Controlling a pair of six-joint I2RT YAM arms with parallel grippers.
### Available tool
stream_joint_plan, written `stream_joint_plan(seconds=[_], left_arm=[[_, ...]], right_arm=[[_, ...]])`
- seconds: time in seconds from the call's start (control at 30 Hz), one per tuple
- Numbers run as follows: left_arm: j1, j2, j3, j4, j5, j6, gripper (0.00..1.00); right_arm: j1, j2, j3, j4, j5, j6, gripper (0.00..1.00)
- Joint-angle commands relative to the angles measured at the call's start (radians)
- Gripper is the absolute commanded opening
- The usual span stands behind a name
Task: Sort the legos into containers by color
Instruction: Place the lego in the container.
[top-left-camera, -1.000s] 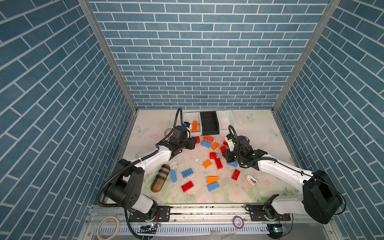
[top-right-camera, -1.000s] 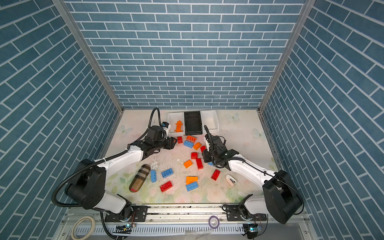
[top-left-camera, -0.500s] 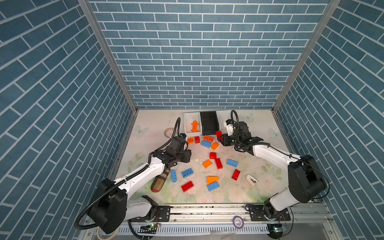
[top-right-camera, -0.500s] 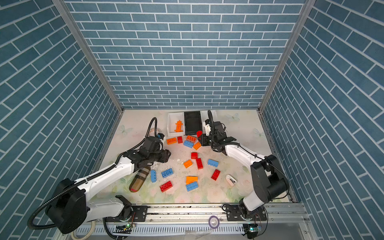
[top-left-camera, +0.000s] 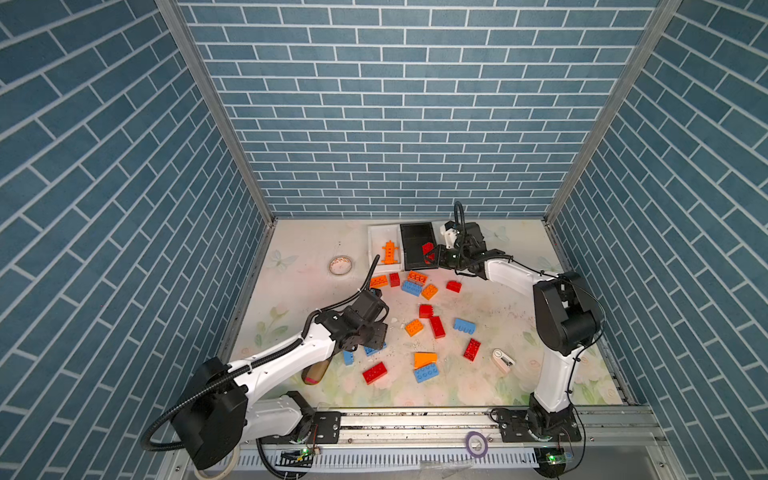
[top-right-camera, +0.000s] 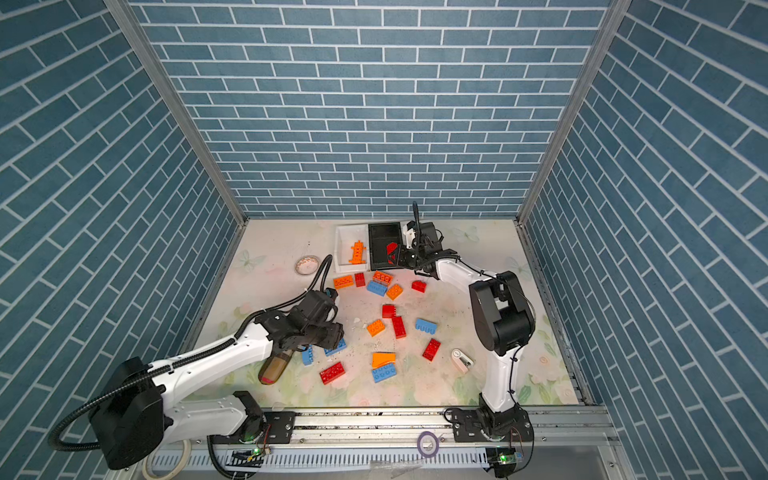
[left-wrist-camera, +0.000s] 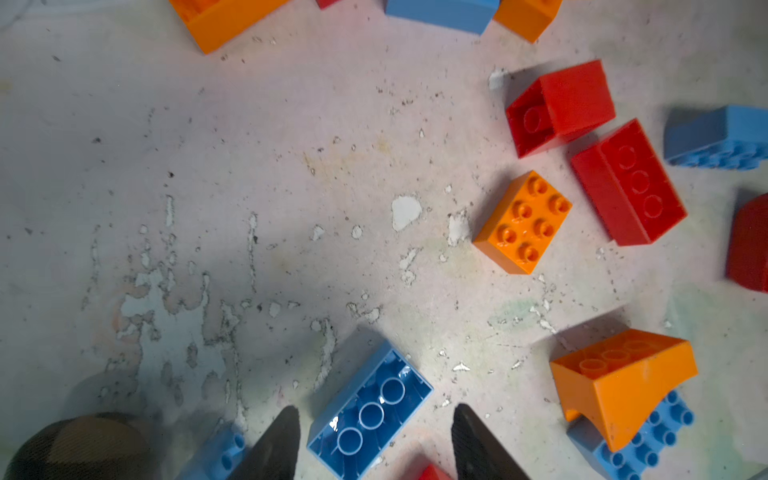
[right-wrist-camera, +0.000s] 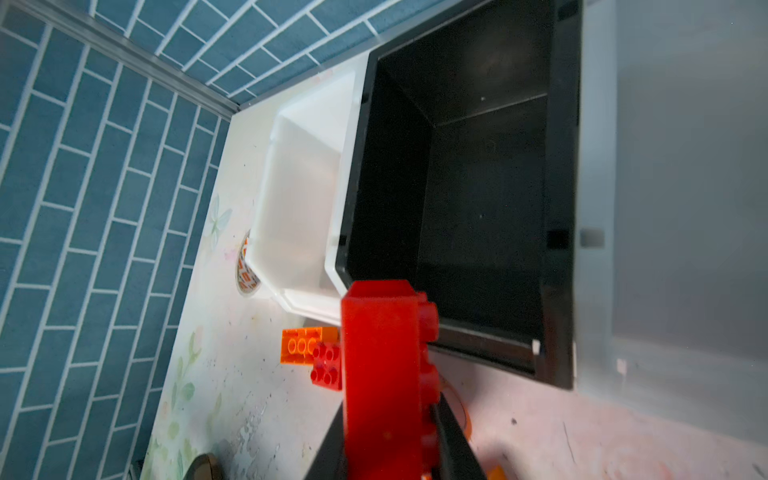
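Three bins are sitting side by side at 12 o'clock on the table (top-left-camera: 311, 249). The white bin (top-left-camera: 378, 239) at the 9 o'clock end is holding one spiky orange piece (top-left-camera: 390, 253), lying flat. The black bin (top-left-camera: 413, 239) in the middle is showing only dark walls and floor in the right wrist view. The right fingers (right-wrist-camera: 455, 453) are clamping a red brick (right-wrist-camera: 382, 365) over the black bin's 3 o'clock side.

The second white bin (right-wrist-camera: 685, 187), at the 3 o'clock end, is blurring to grey in the right wrist view. In both top views it is lying mostly behind the right arm, so its contents cannot be told.

The left fingers (left-wrist-camera: 276, 444) are standing open on either side of an upturned blue brick (left-wrist-camera: 370, 411), at 8 o'clock of the loose scatter. Whether they are touching it cannot be told. A brown pouch (top-left-camera: 314, 372) is poking out from under the left arm, mostly covered.
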Motion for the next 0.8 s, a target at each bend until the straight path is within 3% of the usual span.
stream_joint_plan(seconds=[0.0,0.4,0.77], left_arm=[[-0.03,0.048,0.023,-0.064,-0.041,-0.022,0.61],[-0.06,0.14,0.045,-0.078,-0.085,-0.012,0.62],[-0.06,0.181,0.06,-0.07,-0.083,0.003,0.62]], right_arm=[[-0.005,0.052,0.08,-0.002,-0.014,0.055,0.12],[-0.013,0.145,0.2,-0.064,0.057,0.061,0.23],[-0.017,0.181,0.237,-0.076,0.054,0.061,0.48]])
